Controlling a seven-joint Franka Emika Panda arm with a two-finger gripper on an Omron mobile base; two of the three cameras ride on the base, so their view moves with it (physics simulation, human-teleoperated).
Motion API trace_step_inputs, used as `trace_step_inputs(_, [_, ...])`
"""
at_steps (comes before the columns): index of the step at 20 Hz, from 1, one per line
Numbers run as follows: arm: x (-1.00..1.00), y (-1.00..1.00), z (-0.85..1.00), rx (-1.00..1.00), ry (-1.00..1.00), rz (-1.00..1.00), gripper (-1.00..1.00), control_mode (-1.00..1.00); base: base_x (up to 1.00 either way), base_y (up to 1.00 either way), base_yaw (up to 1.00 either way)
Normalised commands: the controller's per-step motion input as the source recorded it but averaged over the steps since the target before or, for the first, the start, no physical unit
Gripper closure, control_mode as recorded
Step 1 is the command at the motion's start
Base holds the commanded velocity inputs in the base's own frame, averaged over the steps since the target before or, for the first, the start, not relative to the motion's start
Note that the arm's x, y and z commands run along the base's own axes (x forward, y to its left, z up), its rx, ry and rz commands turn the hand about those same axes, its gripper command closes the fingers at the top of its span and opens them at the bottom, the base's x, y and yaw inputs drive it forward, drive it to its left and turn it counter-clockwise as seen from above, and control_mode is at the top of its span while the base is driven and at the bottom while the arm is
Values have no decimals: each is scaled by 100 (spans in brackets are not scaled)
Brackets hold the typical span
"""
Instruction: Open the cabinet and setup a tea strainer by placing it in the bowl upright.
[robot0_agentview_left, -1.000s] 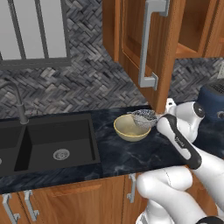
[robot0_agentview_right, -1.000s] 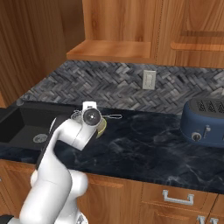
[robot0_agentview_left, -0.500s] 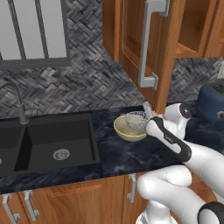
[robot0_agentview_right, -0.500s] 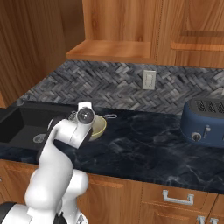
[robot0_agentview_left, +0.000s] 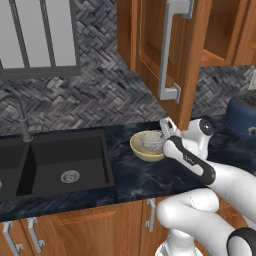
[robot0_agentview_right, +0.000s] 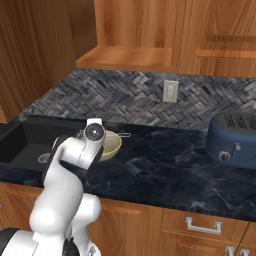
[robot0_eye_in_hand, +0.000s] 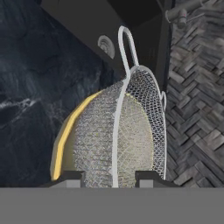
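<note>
The pale yellow bowl (robot0_agentview_left: 140, 151) stands on the dark counter just right of the sink. The silver mesh tea strainer (robot0_agentview_left: 152, 139) sits down inside it, with its wire handle (robot0_agentview_right: 123, 134) reaching past the rim. In the hand view the tea strainer (robot0_eye_in_hand: 127, 135) stands between my fingertips (robot0_eye_in_hand: 70, 177), with the bowl's yellow rim (robot0_eye_in_hand: 63, 138) behind the mesh. My gripper (robot0_eye_in_hand: 111, 180) is open around the strainer's rim, at the bowl's right side (robot0_agentview_left: 164, 137). The wooden wall cabinet's door (robot0_agentview_left: 150, 45) stands open above, its silver bar handle (robot0_agentview_left: 170, 50) facing me.
A black sink (robot0_agentview_left: 60, 162) with a faucet (robot0_agentview_left: 20, 117) lies left of the bowl. A blue toaster (robot0_agentview_right: 234, 141) stands at the right of the counter, below a wall outlet (robot0_agentview_right: 170, 91). The open cabinet door hangs over the bowl area.
My arm has swung left and down with the strainer. The strainer went from beside the bowl's right rim to down inside the bowl.
</note>
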Motion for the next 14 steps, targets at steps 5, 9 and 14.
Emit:
trace_step_inputs(5, [5,2,-11,0,0,0,100,-100,0,0,0])
trace_step_inputs(9, [8,0,-7,0,0,0,100,-100,0,0,0])
trace_step_inputs(14, [10,0,-10,0,-4,0,100,-100,0,0,0])
